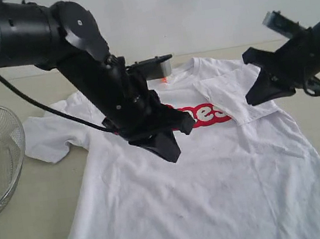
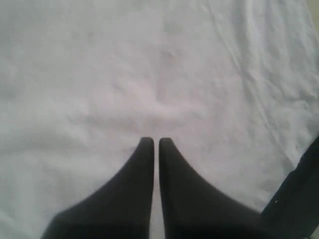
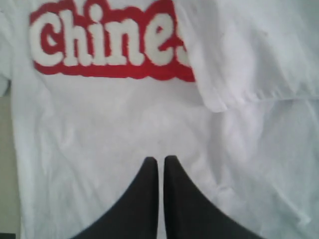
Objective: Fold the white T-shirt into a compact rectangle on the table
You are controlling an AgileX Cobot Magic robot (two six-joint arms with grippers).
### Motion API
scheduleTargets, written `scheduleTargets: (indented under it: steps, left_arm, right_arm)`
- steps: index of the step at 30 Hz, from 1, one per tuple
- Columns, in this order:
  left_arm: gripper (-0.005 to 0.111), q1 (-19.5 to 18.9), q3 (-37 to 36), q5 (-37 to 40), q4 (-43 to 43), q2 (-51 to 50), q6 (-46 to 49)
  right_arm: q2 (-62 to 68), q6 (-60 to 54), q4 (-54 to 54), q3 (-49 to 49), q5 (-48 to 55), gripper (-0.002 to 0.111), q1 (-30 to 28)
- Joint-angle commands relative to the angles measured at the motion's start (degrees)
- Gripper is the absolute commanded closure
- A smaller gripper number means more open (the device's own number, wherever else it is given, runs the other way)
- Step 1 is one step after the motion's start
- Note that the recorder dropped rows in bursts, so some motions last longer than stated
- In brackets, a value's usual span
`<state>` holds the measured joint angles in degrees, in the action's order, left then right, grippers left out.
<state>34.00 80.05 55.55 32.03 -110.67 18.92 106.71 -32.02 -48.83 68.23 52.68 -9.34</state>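
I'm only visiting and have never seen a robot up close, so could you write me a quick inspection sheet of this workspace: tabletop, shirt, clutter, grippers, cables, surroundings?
Surface: pale beige table, flat, with faint marks.
Job's things: white T-shirt lies print-up. The sleeve on the right arm's side is folded in over the end of the red print. The other sleeve is spread out.
Clutter: wire-mesh basket beside the spread sleeve, with nothing seen inside it.
Grippers: left gripper is shut and empty, over the shirt's middle. Right gripper is shut and empty, by the folded sleeve.
Cables: black cable hangs from the left arm.
Surroundings: plain pale wall; nothing else seen.
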Motion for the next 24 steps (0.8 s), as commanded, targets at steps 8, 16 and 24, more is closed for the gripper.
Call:
scheduleTargets:
  steps: [8,16,24]
  left_arm:
    - [0.102,0.49,-23.08,-14.72,4.56,24.06,-0.69]
    - [0.102,0.49,-39.98,-37.71,18.36,38.59,-0.7]
    - [0.102,0.49,-45.63,-36.1,16.5,47.55,-0.7]
  right_arm:
    - [-25.78,-6.12,-8.35,-19.77,-1.94,0.108,1.14]
    - [-33.31,-8.19,-8.35,-31.15,-13.83,0.108,12.34]
    - [-32.13,-12.23,-7.04,-28.15,-24.61,0.103,26.43]
